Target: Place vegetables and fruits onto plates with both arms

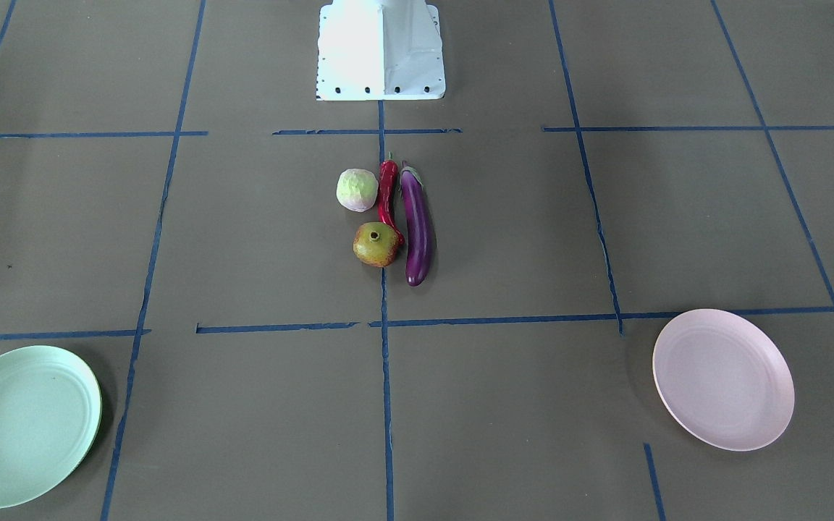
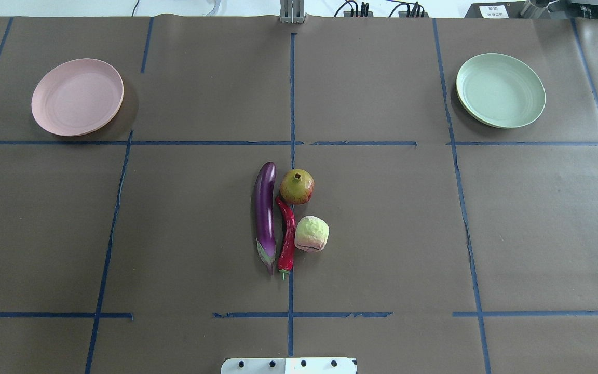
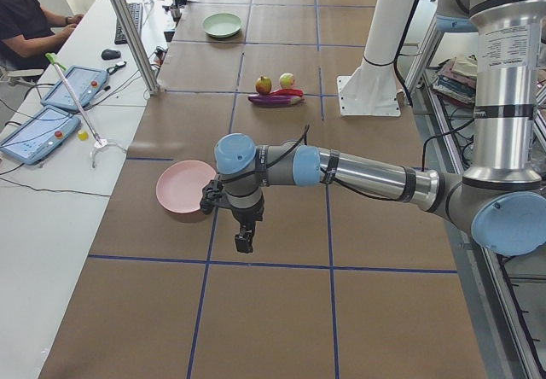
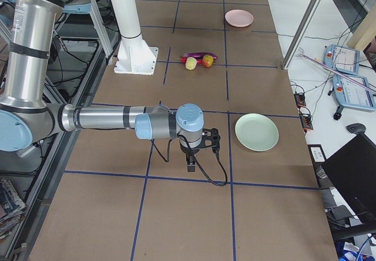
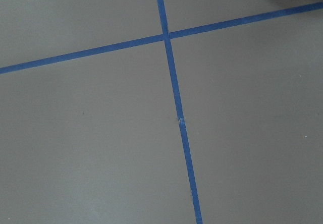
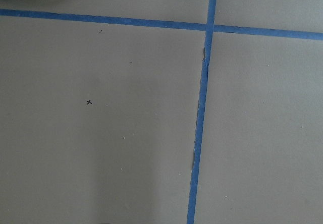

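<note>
Produce sits in a tight cluster at the middle of the worktop (image 2: 382, 234), in front of the white base (image 1: 381, 51). From overhead, the eggplant (image 2: 265, 213) lies lengthwise on the robot's left side of the cluster, with its green cap toward the robot. The chili (image 2: 287, 236) lies right alongside it, stem also toward the robot, its far tip against the pomegranate (image 2: 297, 186). The pomegranate stands crown up. The pale fruit (image 2: 312, 234) sits just nearer the robot, close against the chili; whether the two fruits touch I cannot tell. Both plates are empty and well apart from the cluster, the pink plate (image 2: 77, 97) at the far left and the green plate (image 2: 500, 90) at the far right.

The left arm (image 3: 358, 172) reaches out high over the worktop. The left end effector (image 3: 244, 241) hangs pointing down above a blue tape (image 3: 384, 267) line, near the pink plate but clear of it. The right arm (image 4: 106, 120) mirrors it, with the right end effector (image 4: 191, 166) hanging near the green plate. Each shows only from a side camera, so I cannot tell how far either is open. All four pieces lie on the worktop, none in a grasp. Each wrist view shows a tape crossing and a sliver of plate at its top edge
</note>
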Controlling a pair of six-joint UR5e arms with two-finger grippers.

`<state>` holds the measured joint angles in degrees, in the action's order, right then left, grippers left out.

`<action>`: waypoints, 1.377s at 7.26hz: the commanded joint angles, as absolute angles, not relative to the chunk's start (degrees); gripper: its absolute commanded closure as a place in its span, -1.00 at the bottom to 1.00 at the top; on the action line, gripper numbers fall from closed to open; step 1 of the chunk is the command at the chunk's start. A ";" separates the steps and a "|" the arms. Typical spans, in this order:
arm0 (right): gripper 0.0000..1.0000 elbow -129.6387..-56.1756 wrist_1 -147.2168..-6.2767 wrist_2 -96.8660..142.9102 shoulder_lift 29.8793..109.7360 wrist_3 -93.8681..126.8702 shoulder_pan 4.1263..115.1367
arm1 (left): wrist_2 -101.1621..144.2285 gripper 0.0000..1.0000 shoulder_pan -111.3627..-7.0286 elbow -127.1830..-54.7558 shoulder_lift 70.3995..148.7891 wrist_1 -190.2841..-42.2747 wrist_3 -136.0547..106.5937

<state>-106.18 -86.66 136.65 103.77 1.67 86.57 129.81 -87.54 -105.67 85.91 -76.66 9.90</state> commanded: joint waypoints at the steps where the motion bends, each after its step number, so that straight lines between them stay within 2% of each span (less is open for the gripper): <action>1: -1.00 -106.26 -86.66 136.76 103.71 1.67 86.57 | 130.16 -1.00 -87.45 -105.99 85.43 -77.08 10.19; 10: -1.00 -108.01 -85.17 141.32 104.06 5.10 86.49 | 131.57 -1.00 -87.45 -107.31 84.99 -77.43 9.93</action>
